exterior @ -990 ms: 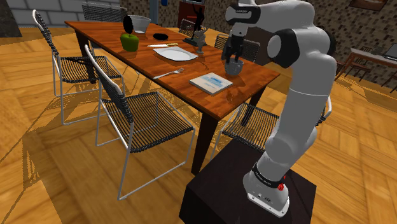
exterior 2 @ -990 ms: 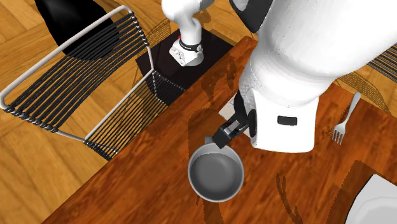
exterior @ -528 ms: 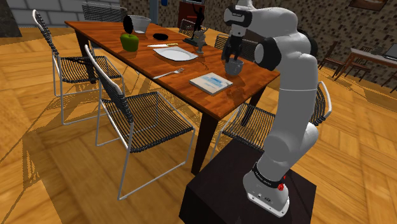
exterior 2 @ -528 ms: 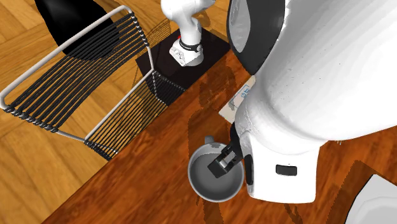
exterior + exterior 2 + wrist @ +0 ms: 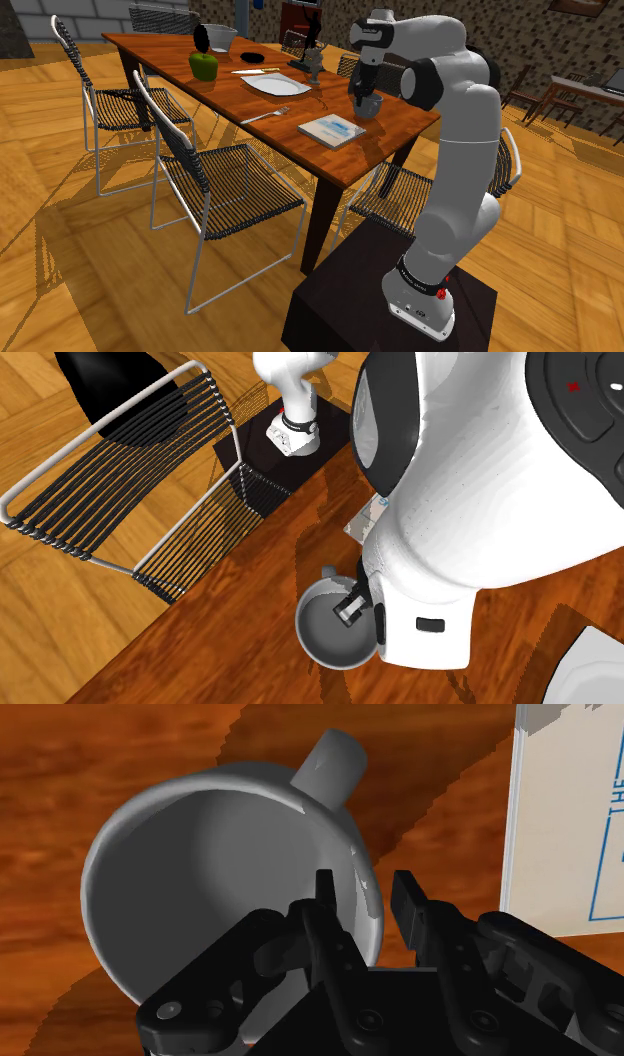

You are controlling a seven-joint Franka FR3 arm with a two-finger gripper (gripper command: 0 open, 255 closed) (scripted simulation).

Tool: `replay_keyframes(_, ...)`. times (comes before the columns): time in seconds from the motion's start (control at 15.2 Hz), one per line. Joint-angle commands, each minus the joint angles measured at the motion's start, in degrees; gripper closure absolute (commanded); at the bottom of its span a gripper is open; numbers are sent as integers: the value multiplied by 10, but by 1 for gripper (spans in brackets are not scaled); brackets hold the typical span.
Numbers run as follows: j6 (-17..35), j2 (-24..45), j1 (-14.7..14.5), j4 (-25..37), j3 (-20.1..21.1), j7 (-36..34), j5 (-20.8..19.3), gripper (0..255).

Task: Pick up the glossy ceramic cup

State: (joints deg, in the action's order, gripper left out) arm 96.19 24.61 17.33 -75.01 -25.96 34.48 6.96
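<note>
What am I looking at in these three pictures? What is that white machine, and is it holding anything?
The white machine is a robot arm standing on a dark box beside a wooden table. One picture looks over its shoulder, one looks down from above the table, and one comes from a camera on its hand. On the table lie a plate, a fork, a book, a green thing and a grey cup. The black gripper has two fingers. They stand apart, one inside the cup and one outside its wall, so as far as I can see nothing is held yet.
</note>
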Motion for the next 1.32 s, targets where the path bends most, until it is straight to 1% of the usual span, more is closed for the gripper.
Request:
replay_keyframes(0.0, 1, 0, 0, -1, 0, 0, 0, 255)
replay_keyframes(0.46, 1, 0, 0, -2, 0, 0, 0, 255)
replay_keyframes(0.86, -50, 9, 9, 59, -1, 2, 3, 255)
replay_keyframes(1.25, -108, 27, 23, 135, 0, 4, 10, 255)
